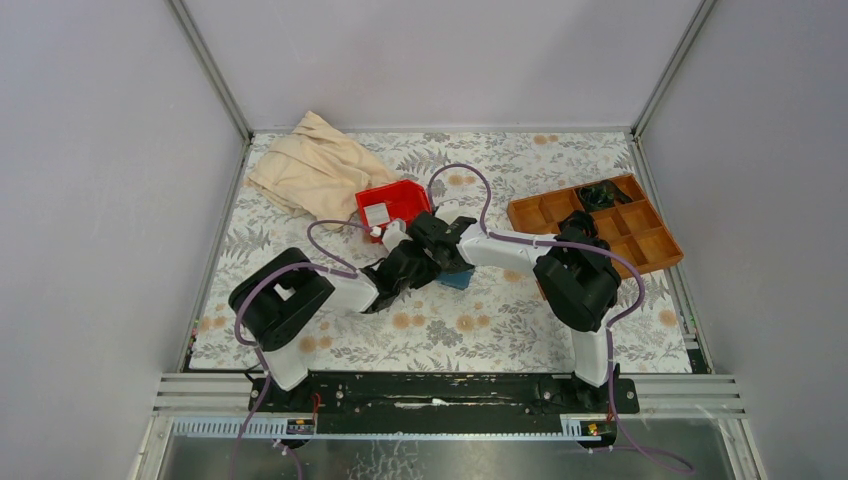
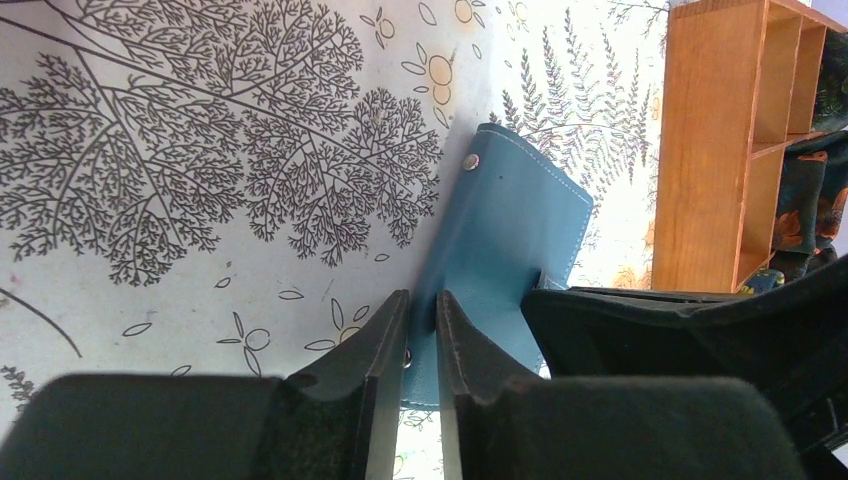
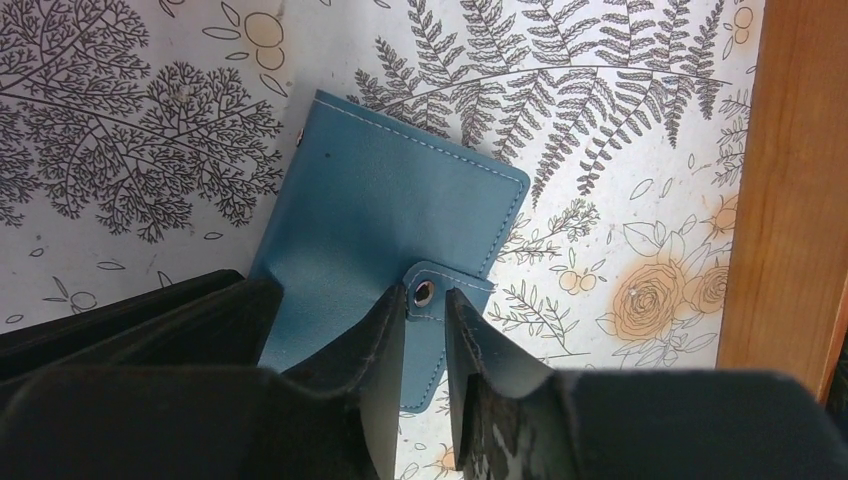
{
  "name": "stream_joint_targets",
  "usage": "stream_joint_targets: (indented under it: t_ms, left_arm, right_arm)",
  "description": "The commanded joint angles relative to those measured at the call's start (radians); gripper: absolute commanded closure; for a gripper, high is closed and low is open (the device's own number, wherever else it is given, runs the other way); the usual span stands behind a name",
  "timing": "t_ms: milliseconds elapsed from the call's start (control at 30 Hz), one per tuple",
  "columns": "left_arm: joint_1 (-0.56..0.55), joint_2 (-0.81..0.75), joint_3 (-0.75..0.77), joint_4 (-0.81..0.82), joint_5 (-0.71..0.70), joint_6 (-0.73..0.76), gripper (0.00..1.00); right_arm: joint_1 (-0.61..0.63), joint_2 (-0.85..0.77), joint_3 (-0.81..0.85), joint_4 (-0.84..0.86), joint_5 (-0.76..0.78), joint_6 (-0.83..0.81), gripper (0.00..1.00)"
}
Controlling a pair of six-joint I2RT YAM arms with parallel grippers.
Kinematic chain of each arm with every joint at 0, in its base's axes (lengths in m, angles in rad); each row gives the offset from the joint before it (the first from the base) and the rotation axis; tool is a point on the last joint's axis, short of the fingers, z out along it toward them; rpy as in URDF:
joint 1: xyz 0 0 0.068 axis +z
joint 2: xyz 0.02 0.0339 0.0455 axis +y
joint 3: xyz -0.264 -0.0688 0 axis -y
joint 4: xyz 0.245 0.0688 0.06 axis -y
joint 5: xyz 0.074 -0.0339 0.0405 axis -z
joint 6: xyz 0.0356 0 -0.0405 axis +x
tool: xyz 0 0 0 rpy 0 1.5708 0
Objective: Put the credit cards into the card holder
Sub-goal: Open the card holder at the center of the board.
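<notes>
The card holder [image 1: 458,279] is a teal-blue wallet lying folded shut on the floral table mat, with both grippers crowded over it. In the left wrist view my left gripper [image 2: 422,305] has a narrow gap between its fingers and straddles the near left edge of the card holder [image 2: 505,235]. The right wrist view has my right gripper [image 3: 428,300] just as narrowly apart, one finger on each side of the snap tab [image 3: 440,290] of the card holder [image 3: 380,200]. One pale credit card [image 1: 378,215] lies in the red bin [image 1: 405,192].
A brown wooden compartment tray [image 1: 522,212] stands at the right, with dark items [image 1: 603,192] in its far cells; it also shows close by as the tray [image 2: 705,150] and the tray [image 3: 785,180]. A beige cloth [image 1: 315,170] lies crumpled at the back left.
</notes>
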Motion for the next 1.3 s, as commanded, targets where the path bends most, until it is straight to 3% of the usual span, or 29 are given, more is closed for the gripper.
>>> stream_joint_targets:
  t_ms: [0,333,600,1033,1267]
  left_arm:
    - [-0.005,0.14,-0.078,-0.451,0.01,0.058,0.78]
    - [-0.005,0.159,-0.074,-0.453,0.013,0.053,0.79]
    - [-0.005,0.19,-0.066,-0.451,0.025,0.052,0.81]
    - [-0.008,0.233,-0.051,-0.458,0.039,0.041,0.83]
    - [-0.011,0.283,-0.046,-0.456,0.05,0.034,0.94]
  right_arm:
    - [0.032,-0.002,-0.024,-0.077,0.083,-0.026,0.76]
    - [0.03,-0.034,-0.065,-0.037,0.035,-0.023,0.9]
    - [-0.038,-0.138,-0.143,0.051,-0.157,0.028,1.0]
    - [-0.151,-0.312,-0.236,0.094,-0.271,0.055,1.0]
    - [-0.213,-0.411,-0.279,0.115,-0.331,0.069,1.0]
